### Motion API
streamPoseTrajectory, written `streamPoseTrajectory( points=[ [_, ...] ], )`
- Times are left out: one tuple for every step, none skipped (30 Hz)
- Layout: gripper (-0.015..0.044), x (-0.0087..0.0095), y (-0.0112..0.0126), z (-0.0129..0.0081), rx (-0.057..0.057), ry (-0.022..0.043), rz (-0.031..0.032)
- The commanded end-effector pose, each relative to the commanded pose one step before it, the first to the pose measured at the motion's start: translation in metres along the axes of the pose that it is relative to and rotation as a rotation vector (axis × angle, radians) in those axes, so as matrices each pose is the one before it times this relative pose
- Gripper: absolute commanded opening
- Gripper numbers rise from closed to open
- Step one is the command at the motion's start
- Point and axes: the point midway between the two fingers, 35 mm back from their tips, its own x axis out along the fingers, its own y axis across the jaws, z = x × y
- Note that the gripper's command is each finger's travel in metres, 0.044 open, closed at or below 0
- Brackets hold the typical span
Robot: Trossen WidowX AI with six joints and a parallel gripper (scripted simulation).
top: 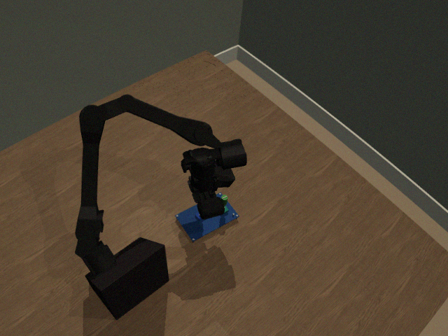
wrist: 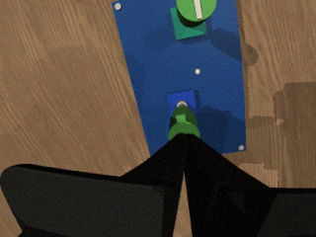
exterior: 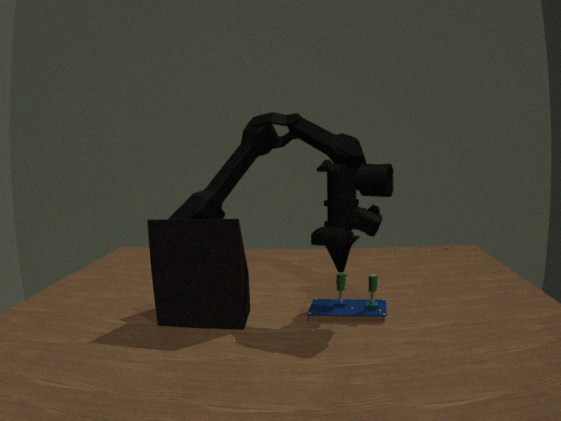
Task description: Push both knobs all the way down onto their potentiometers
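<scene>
Fingers [exterior: 341, 267] pinched fully together into a single point, gripping nothing, poised tip-down directly over the nearer knob [exterior: 340, 281] and touching or just short of its cap; contact not resolvable from the side view

Blue circuit board [exterior: 355, 310] standing on short legs on the desk [exterior: 452, 344], just beside the arm's dark base block [exterior: 199, 272]. Both knobs riding high on bare shafts, neither pushed home yet

Risks from here, as judgement:
- Narrow tip slipping off the small round cap if the push lands off-centre, skidding down onto the board
- Sideways load on the tall thin shaft from a tilted or drifting press, likely to lever the potentiometer [wrist: 181, 101] loose from the board
- Board tipping or sliding on its legs, since the pressed knob sits away from the board's middle
- Overdriving past the seated position, forcing the part through its mount

Count:
- One board
- Two green knobs: the one under the tip, and the far knob [exterior: 372, 281] with a white slot visible in the wrist view
- Two potentiometers, the second with a green body [wrist: 188, 28]
- One arm, one base block
</scene>
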Motion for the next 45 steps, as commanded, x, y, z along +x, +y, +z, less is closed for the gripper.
streamPoseTrajectory(
  points=[
    [0.0, -0.00005, 0.00028, 0.00024, 0.0055, -0.00134, 0.00294],
    [0.0, 0.00009, 0.0, 0.0, 0.0, 0.0, 0.0],
    [0.0, 0.00021, 0.0, 0.0, 0.0, 0.0, 0.00001],
    [0.0, 0.00027, 0.0, 0.0, 0.0, 0.0, 0.00001],
    [0.0, 0.00027, 0.0, 0.0, 0.0, 0.0, 0.00001],
    [0.0, 0.00027, 0.0, 0.0, 0.0, 0.0, 0.00001],
    [0.0, 0.00027, 0.0, 0.0, 0.0, 0.0, 0.00001],
    [0.0, 0.00027, 0.0, 0.0, 0.0, 0.0, 0.00001],
    [0.0, 0.00027, 0.0, 0.0, 0.0, 0.0, 0.00001],
    [0.0, 0.00027, 0.0, 0.0, 0.0, 0.0, 0.00001],
    [0.0, 0.00027, 0.0, 0.0, 0.0, 0.0, 0.00001],
    [0.0, 0.00027, 0.0, 0.0, 0.0, 0.0, 0.00001],
    [0.0, 0.00027, 0.0, 0.0, 0.0, 0.0, 0.00001],
    [0.0, 0.00027, 0.0, 0.0, 0.0, 0.0, 0.00001],
    [0.0, 0.00027, 0.0, 0.0, 0.0, 0.0, 0.00001],
    [0.0, 0.00027, 0.0, 0.0, 0.0, 0.0, 0.00001],
    [0.0, 0.00027, 0.0, 0.0, 0.0, 0.0, 0.00001],
    [0.0, 0.00027, 0.0, 0.0, 0.0, 0.0, 0.00001],
    [0.0, 0.00027, 0.0, 0.0, 0.0, 0.0, 0.00001],
    [0.0, 0.00027, 0.0, 0.0, 0.0, 0.0, 0.00001],
    [0.0, 0.00027, 0.0, 0.0, 0.0, 0.0, 0.00001],
    [0.0, 0.00027, 0.0, 0.0, 0.0, 0.0, 0.00001],
    [0.0, 0.00027, 0.0, 0.0, 0.0, 0.0, 0.00001],
    [0.0, 0.00027, 0.0, 0.0, 0.0, 0.0, 0.00001],
    [0.0, 0.00027, 0.0, 0.0, 0.0, 0.0, 0.00001],
    [0.0, 0.00027, 0.0, 0.0, 0.0, 0.0, 0.00001],
    [0.0, -0.00024, 0.0, 0.0, 0.0, 0.0, -0.00001],
    [0.0, -0.00031, 0.0, 0.0, 0.0, 0.0, -0.00001],
    [0.0, -0.00037, 0.0, 0.0, 0.0, 0.0, -0.00001],
    [0.0, -0.00017, 0.0, 0.0, 0.0, 0.0, -0.00001],
    [0.0, 0.0, 0.0, 0.0, 0.0, 0.0, 0.0],
    [0.0, 0.0, 0.0, 0.0, 0.0, 0.0, 0.0],
    [0.0, 0.0, 0.0, 0.0, 0.0, 0.0, 0.0],
    [0.0, 0.0, 0.0, 0.0, 0.0, 0.0, 0.0],
    [0.0, 0.0, 0.0, 0.0, 0.0, 0.0, 0.0],
    [0.0, 0.0, 0.0, 0.0, 0.0, 0.0, 0.0],
    [0.0, 0.0, 0.0, 0.0, 0.0, 0.0, 0.0],
    [0.0, 0.0, 0.0, 0.0, 0.0, 0.0, 0.0],
    [0.0, 0.0, 0.0, 0.0, 0.0, 0.0, 0.0],
    [0.0, 0.0, 0.0, 0.0, 0.0, 0.0, 0.0],
    [0.0, 0.0, 0.0, 0.0, 0.0, 0.0, 0.0],
    [0.0, 0.00025, 0.0, 0.0, 0.0, 0.0, 0.00001],
    [0.0, 0.00044, 0.0, 0.0, 0.0, 0.0, 0.00001],
    [0.0, 0.00065, 0.0, 0.0, 0.0, 0.0, 0.00002],
    [0.0, 0.0009, 0.00001, 0.0, 0.0, 0.0, 0.00003]
  ],
)
